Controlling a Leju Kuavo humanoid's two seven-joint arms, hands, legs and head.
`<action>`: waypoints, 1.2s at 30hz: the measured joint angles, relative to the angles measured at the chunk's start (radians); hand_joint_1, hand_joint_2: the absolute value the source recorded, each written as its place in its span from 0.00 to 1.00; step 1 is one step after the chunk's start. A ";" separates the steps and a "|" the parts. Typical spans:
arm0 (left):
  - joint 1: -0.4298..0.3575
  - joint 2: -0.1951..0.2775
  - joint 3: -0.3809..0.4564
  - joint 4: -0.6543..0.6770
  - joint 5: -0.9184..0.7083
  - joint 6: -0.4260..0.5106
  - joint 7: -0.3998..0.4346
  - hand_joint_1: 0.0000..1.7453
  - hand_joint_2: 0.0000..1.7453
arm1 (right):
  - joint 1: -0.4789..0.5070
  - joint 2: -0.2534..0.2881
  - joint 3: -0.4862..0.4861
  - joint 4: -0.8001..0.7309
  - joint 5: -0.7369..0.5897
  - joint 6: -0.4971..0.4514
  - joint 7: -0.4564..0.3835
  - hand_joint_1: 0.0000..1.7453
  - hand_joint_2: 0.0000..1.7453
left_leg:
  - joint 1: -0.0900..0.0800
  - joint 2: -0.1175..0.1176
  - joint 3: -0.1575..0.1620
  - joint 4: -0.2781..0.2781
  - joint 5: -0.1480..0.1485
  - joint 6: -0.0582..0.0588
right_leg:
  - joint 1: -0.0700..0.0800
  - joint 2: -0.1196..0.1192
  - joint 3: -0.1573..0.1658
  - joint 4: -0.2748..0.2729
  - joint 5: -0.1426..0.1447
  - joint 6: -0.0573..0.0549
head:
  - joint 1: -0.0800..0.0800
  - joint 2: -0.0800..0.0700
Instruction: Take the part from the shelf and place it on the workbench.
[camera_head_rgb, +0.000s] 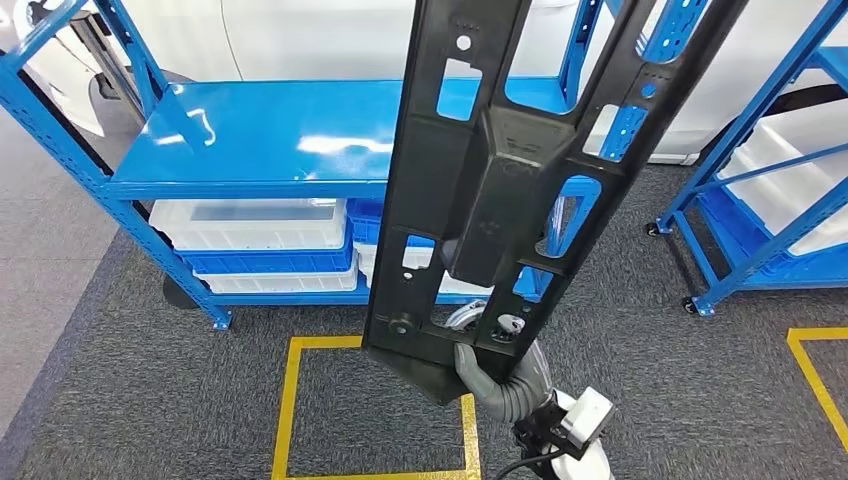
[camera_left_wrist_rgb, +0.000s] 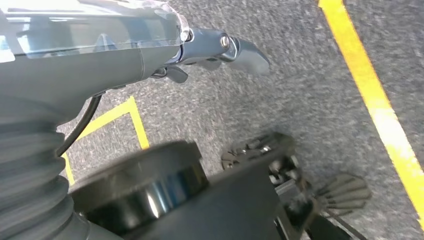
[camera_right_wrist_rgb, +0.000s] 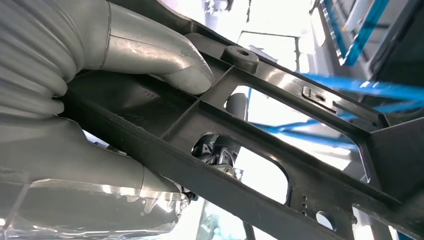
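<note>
Head view: we carry the part (camera_head_rgb: 520, 180) upright in our right hand (camera_head_rgb: 490, 372), gripped at its lower end so that the long black frame rises clear of the shelf (camera_head_rgb: 250, 130) beyond it while we head for a workbench we judge lies elsewhere. At the right wrist, the thumb (camera_right_wrist_rgb: 165, 57) presses one face of the part's rail and the fingers (camera_right_wrist_rgb: 100, 167) wrap the other, clamped tight. Our left hand (camera_left_wrist_rgb: 220, 50) hangs over carpet, fingers loosely extended, touching nothing.
</note>
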 joint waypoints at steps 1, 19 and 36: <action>0.001 0.000 0.000 0.000 0.000 0.000 0.001 0.00 1.00 | 0.001 0.000 0.000 0.000 0.000 0.000 -0.001 1.00 1.00 | 0.001 0.002 -0.008 -0.004 0.013 0.007 | -0.001 0.000 -0.004 -0.001 0.000 0.005 | 0.000 0.000; 0.005 -0.001 0.000 0.000 -0.003 0.000 0.004 0.00 1.00 | 0.012 0.008 -0.016 -0.017 0.001 0.000 -0.002 1.00 1.00 | 0.000 0.008 -0.206 0.042 0.174 -0.014 | 0.005 0.007 0.171 0.006 -0.180 -0.015 | 0.000 0.000; 0.007 0.003 0.000 0.000 0.000 0.002 0.006 0.00 1.00 | 0.025 0.025 -0.019 -0.024 0.003 0.014 -0.003 1.00 1.00 | 0.003 0.012 -0.034 -0.027 0.060 0.023 | 0.004 0.005 -0.017 0.060 -0.100 0.013 | 0.000 0.000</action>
